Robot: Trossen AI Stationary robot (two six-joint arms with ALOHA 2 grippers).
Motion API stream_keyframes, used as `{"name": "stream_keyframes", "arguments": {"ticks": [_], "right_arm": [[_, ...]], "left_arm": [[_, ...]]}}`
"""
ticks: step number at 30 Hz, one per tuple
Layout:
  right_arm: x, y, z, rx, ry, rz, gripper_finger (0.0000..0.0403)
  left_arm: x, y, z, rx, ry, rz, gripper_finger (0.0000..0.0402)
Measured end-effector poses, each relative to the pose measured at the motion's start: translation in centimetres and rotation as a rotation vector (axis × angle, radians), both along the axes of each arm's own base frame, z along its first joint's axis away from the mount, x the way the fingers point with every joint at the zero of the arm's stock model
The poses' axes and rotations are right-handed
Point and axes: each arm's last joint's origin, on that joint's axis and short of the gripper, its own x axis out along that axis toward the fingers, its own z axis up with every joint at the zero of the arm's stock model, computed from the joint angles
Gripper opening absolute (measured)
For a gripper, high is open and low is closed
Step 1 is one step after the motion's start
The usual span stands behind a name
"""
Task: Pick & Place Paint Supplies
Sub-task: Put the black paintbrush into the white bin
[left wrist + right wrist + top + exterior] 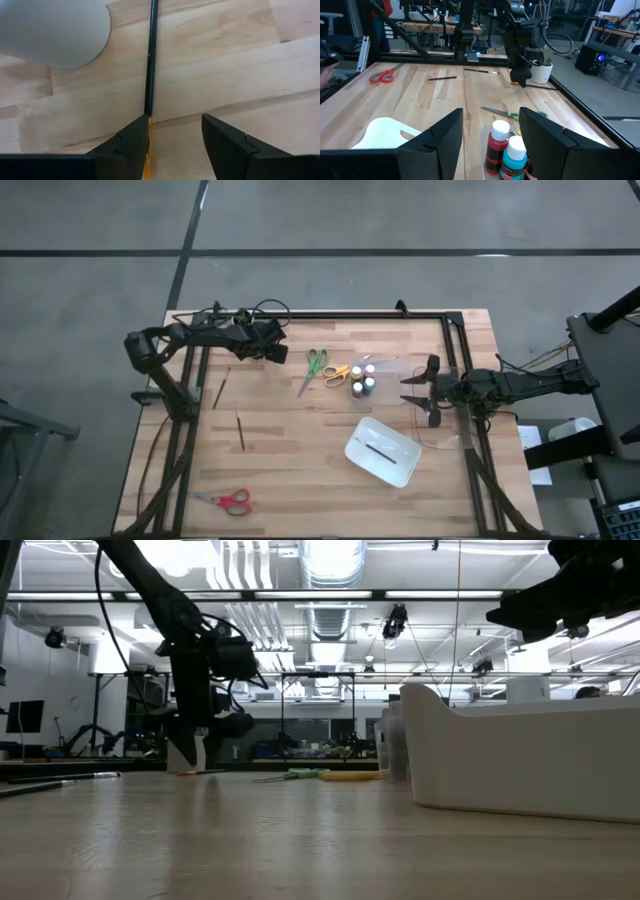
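Left tool (175, 137), jaws parted and empty, poised over a thin dark brush (150, 60) lying flat on the desk (225, 65) beside the white cup (55, 30). Judged light, stiff, prone to rolling; grip mid-handle. Right tool (490, 135) open, idle.

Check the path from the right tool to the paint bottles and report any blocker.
Nothing visible blocks it. The right tool, jaws open, hovers beside the paint bottles, with only a clear plastic tray between them. The scissors lie on the bottles' far side.
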Motion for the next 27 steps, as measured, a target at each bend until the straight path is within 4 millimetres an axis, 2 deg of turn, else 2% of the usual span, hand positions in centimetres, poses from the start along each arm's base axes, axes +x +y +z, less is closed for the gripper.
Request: {"name": "stream_keyframes", "arguments": {"ticks": [7, 16, 21, 27], "right_arm": [[0.0, 0.0, 0.0, -0.001, 0.000, 0.000, 0.0191], [0.0, 0.0, 0.0, -0.001, 0.000, 0.000, 0.0191], [0.0, 0.0, 0.0, 0.000, 0.000, 0.000, 0.0191], [0.0, 0.0, 0.0, -0.001, 0.000, 0.000, 0.0191]], "left_arm": [[-0.2, 0.3, -0.1, -0.029, -0.002, -0.033, 0.0184], [-0.3, 0.6, -1.7, -0.031, 0.006, -0.019, 0.0184], [-0.3, 0.7, -1.8, -0.039, 0.000, -0.019, 0.0183], [-0.2, 0.7, -1.8, -0.042, -0.009, -0.021, 0.0149]]}}
